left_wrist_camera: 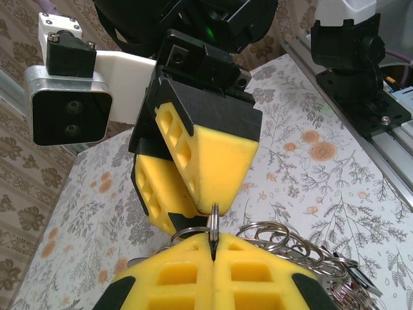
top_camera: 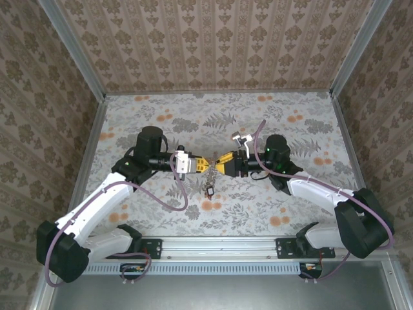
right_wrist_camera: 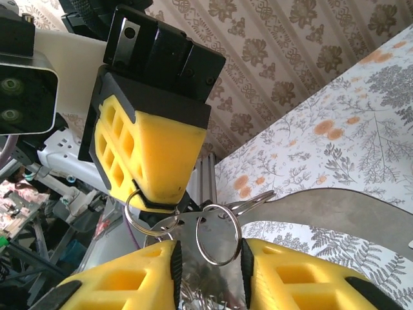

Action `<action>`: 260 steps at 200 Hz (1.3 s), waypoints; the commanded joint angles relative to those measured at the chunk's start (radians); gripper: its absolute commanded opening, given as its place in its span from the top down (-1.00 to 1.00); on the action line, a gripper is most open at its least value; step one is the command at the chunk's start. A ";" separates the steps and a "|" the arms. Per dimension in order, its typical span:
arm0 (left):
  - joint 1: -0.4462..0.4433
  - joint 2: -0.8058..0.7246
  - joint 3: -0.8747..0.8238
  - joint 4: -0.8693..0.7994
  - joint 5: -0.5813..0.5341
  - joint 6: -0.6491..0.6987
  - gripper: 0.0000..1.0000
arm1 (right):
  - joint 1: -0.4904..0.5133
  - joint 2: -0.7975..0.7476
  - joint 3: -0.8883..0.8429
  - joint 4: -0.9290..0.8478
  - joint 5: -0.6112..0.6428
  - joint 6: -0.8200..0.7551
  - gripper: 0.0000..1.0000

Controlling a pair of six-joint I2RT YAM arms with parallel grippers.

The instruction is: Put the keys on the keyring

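Both grippers meet tip to tip above the table's middle. My left gripper (top_camera: 201, 165) (left_wrist_camera: 213, 240) is shut on a thin silver split ring (left_wrist_camera: 213, 219), pinched edge-on between its yellow fingers. My right gripper (top_camera: 219, 162) (right_wrist_camera: 210, 252) is closing on a second split ring (right_wrist_camera: 218, 234), whose rim touches both black pads. More linked rings (left_wrist_camera: 290, 240) hang beside them, and a flat silver blade (right_wrist_camera: 335, 210) crosses behind. A small bunch of keys (top_camera: 208, 188) dangles below the fingertips. Which ring is the keyring I cannot tell.
The floral tablecloth (top_camera: 303, 123) is boxed in by patterned walls on three sides. A metal rail (top_camera: 219, 248) with both arm bases runs along the near edge. The right arm's base (left_wrist_camera: 355, 61) stands close behind.
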 commanded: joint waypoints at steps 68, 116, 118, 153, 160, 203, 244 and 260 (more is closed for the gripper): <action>0.006 -0.002 0.038 0.021 0.050 0.024 1.00 | -0.006 0.050 0.057 0.094 -0.032 0.040 0.69; 0.005 -0.010 0.033 0.003 0.038 0.030 1.00 | -0.005 0.004 0.046 0.049 -0.020 -0.070 1.00; 0.004 -0.011 0.033 0.000 0.037 0.030 1.00 | -0.005 0.001 0.046 0.044 -0.018 -0.078 1.00; -0.003 -0.038 0.030 -0.075 -0.001 0.050 0.59 | 0.001 -0.063 0.048 -0.017 0.046 -0.243 1.00; -0.003 -0.047 0.028 -0.085 -0.010 0.050 0.48 | 0.001 -0.070 0.052 -0.028 0.053 -0.269 1.00; -0.003 -0.097 0.018 -0.113 -0.056 0.037 0.00 | 0.001 -0.090 0.083 -0.093 0.053 -0.404 1.00; 0.002 -0.137 0.029 -0.167 -0.082 0.011 -0.10 | 0.003 -0.138 0.127 -0.256 0.049 -0.573 1.00; 0.006 -0.145 0.033 -0.176 -0.088 0.003 -0.10 | 0.003 -0.145 0.147 -0.308 0.034 -0.622 1.00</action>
